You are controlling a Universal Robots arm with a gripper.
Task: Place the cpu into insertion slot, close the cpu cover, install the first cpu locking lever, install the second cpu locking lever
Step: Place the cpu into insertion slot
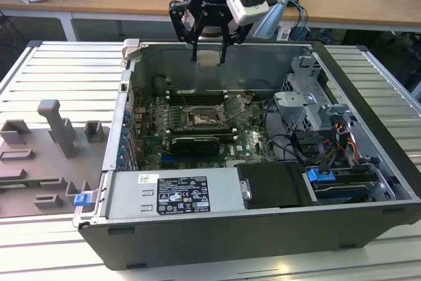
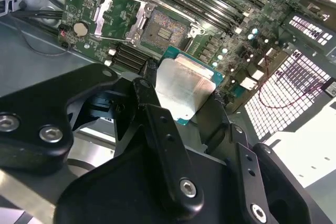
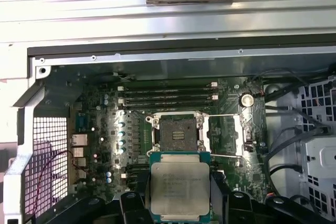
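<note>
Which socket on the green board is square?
The silver-rimmed dark-centred insertion slot, with its hinged silver cover open; the black memory slots are long, narrow strips.

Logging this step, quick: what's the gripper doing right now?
The gripper is holding the cpu above the slot, which is empty.
</note>
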